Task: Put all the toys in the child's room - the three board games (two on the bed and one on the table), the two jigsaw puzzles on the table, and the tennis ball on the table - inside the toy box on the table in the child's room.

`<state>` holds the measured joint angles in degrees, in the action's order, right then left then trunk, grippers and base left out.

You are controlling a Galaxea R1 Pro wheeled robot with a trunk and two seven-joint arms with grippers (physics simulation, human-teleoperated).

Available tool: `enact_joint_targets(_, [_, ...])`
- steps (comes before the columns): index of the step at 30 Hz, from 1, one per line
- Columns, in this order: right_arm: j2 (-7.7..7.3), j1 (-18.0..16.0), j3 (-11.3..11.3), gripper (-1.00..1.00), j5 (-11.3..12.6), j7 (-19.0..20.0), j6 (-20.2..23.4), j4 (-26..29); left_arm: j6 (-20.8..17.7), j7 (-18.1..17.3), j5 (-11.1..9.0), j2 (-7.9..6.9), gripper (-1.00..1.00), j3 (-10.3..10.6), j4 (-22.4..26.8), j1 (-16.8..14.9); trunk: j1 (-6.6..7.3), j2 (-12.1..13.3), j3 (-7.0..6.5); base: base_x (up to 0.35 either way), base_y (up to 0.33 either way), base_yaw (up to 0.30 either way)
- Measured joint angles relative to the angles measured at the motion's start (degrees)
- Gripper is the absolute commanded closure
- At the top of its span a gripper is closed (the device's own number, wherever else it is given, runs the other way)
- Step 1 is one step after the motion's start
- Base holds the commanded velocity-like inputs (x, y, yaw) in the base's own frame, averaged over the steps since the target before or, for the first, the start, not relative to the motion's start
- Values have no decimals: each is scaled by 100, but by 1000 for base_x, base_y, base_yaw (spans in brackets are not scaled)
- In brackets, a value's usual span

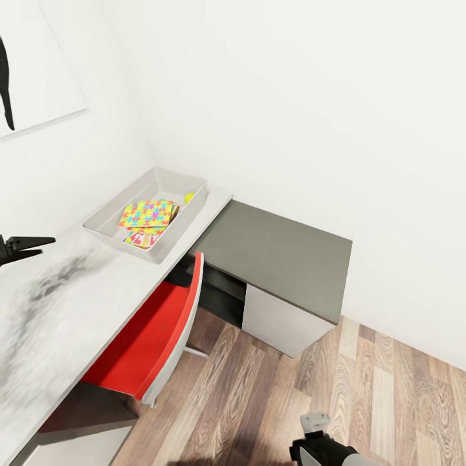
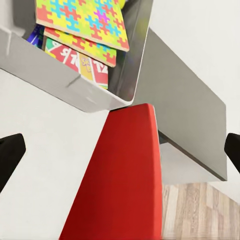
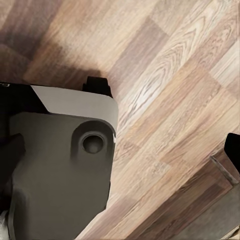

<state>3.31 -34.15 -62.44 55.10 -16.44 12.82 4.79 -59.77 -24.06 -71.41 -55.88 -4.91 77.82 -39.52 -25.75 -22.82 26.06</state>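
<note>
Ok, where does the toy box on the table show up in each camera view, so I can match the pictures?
Head view: the toy box sits at left of centre on the pale table, jigsaw puzzle on top inside.
Left wrist view: the box's grey wall runs across the upper part of the picture, the same puzzle above it.
Right wrist view: not in it; wooden floor.
Shared landmark: the red chair below the box.

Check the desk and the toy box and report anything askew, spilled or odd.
Nothing spilled or damaged. The grey rectangular toy box sits flat on the white marbled table, angled to its edge. Inside, the colourful jigsaw puzzle boxes lie loosely stacked, slightly fanned, over a red board game; the yellow-green tennis ball rests in a corner.
</note>
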Motion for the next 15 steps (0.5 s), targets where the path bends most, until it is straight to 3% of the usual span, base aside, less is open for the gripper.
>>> enact_joint_targets(15, [5,0,48,-100,18,-1,-42,0,-1,0,1,64,-100,266,-5,3,0,0,-9,-4,0,0])
